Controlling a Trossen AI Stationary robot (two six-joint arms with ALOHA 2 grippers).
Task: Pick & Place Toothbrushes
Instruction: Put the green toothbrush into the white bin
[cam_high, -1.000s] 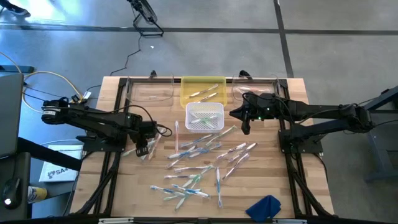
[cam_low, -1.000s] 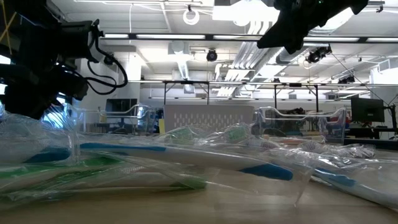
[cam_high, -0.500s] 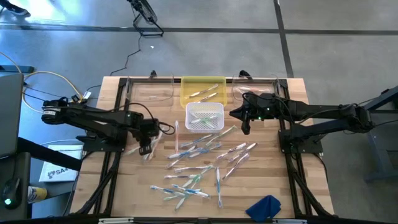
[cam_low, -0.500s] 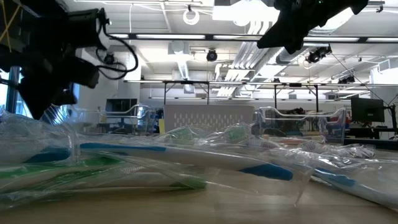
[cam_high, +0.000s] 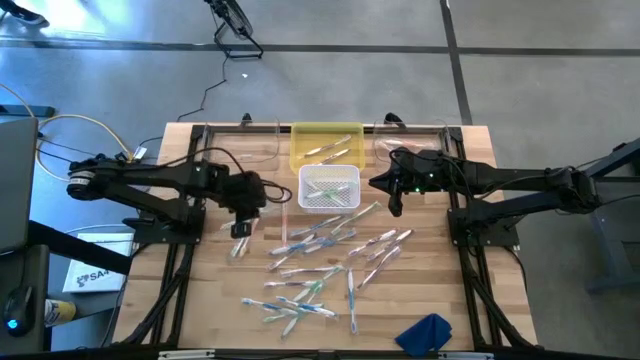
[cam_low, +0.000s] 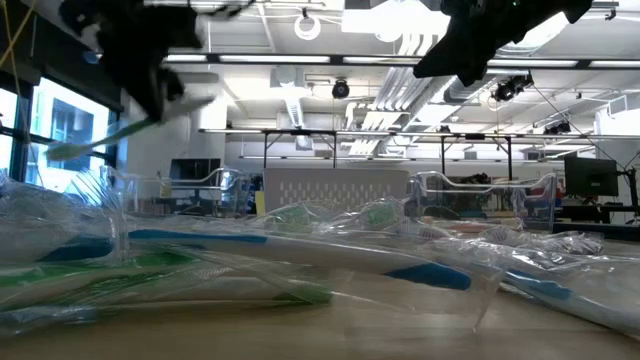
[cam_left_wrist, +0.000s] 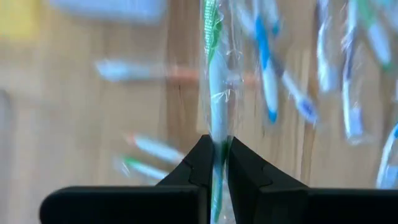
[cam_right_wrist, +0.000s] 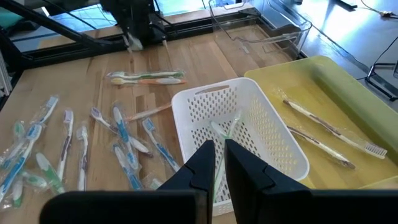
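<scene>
Above the table's left side, my left gripper (cam_left_wrist: 215, 149) was clamped on a wrapped green toothbrush (cam_left_wrist: 214, 81), long axis lying left to right. Nearby to its right stood the white basket (cam_high: 329, 188). My right gripper (cam_right_wrist: 214, 155) waited over it, fingers together, holding nothing.

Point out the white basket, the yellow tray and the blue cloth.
White basket (cam_high: 309, 200): high view, its left rim.
Yellow tray (cam_high: 301, 133): high view, its far left corner.
Blue cloth (cam_high: 426, 334): high view, its middle.

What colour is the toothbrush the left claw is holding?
White with green, in clear wrapping. The toothbrush pinched in the left claw shows best in the left wrist view.
</scene>
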